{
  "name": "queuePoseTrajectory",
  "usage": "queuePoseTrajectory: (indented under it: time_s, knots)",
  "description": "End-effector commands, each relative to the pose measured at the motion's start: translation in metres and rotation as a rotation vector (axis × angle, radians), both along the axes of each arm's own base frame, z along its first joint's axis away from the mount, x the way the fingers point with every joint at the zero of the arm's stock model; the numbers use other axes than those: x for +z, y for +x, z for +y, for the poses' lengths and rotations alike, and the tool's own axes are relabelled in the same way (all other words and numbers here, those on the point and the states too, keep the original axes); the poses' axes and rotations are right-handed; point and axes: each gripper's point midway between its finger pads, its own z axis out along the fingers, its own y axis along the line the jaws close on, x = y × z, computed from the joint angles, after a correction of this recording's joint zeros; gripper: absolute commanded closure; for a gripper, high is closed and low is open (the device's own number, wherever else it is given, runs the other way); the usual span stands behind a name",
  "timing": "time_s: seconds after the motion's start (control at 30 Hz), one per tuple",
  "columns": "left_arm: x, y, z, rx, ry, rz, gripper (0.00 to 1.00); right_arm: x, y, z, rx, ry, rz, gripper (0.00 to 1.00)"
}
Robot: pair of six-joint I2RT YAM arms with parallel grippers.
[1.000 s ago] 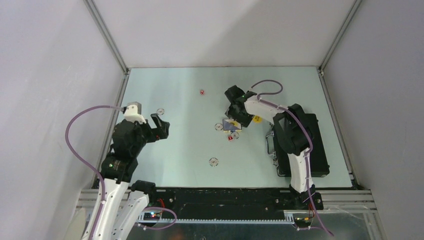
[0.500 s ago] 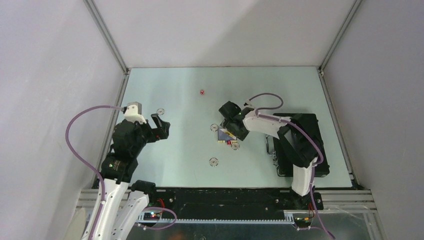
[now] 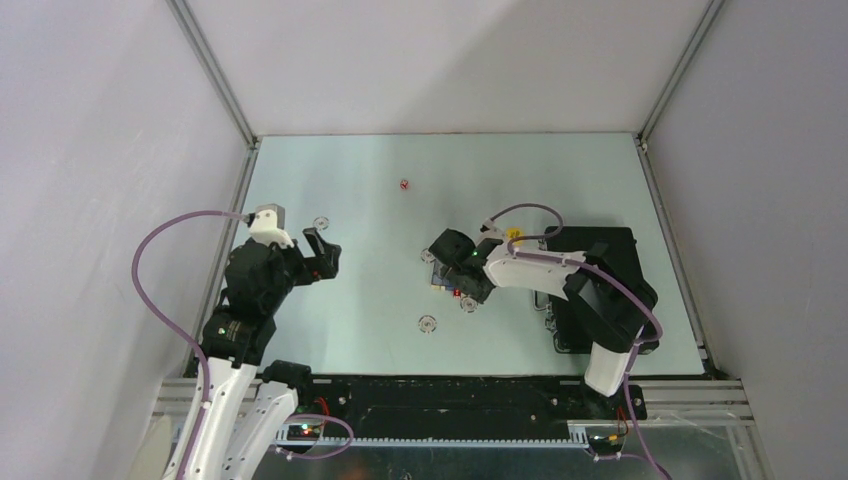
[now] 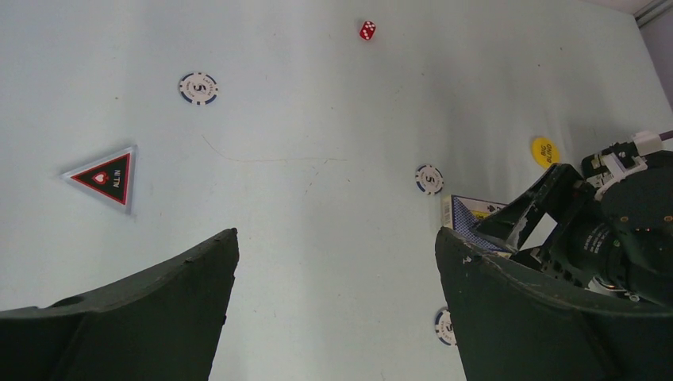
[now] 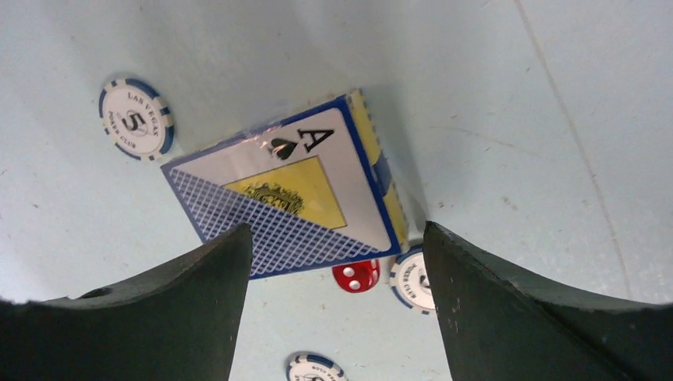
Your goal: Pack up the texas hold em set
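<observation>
Blue card deck just under the right gripper, fingers wide apart (nothing grasped).

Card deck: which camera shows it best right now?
Right wrist: the card deck lies near the middle of the frame, its ace-of-spades label readable, framed by the open right gripper. Left wrist shows only a corner behind that gripper; the top view mostly hides it.

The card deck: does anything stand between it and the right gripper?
Nothing visible does. The right gripper is open above the card deck. A red die and a chip lie beside its edge.
</observation>
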Motion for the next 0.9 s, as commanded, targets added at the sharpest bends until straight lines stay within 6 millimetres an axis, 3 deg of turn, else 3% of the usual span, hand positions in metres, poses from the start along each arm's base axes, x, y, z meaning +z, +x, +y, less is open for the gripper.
queuePoseTrajectory:
  time_s: [0.0, 0.17, 0.33, 0.6, 0.87]
  knots:
    - [0.001, 0.000, -0.005, -0.036, 0.013, -0.014, 0.02, 0.002, 0.006, -0.041, -0.041, -0.117, 0.017, 0.18]
    - [0.001, -0.001, -0.005, -0.039, 0.014, -0.013, 0.02, 0.042, 0.067, -0.071, -0.077, -0.150, -0.058, 0.19]
    - [0.000, -0.001, -0.005, -0.042, 0.016, -0.013, 0.02, 0.058, 0.119, -0.104, -0.138, -0.155, -0.068, 0.21]
    - [-0.001, -0.001, -0.007, -0.051, 0.020, -0.011, 0.02, 0.036, 0.169, -0.132, -0.135, -0.245, 0.027, 0.29]
    - [-0.001, -0.002, -0.008, -0.058, 0.024, -0.012, 0.01, 0.009, 0.175, -0.158, -0.187, -0.274, 0.086, 0.36]
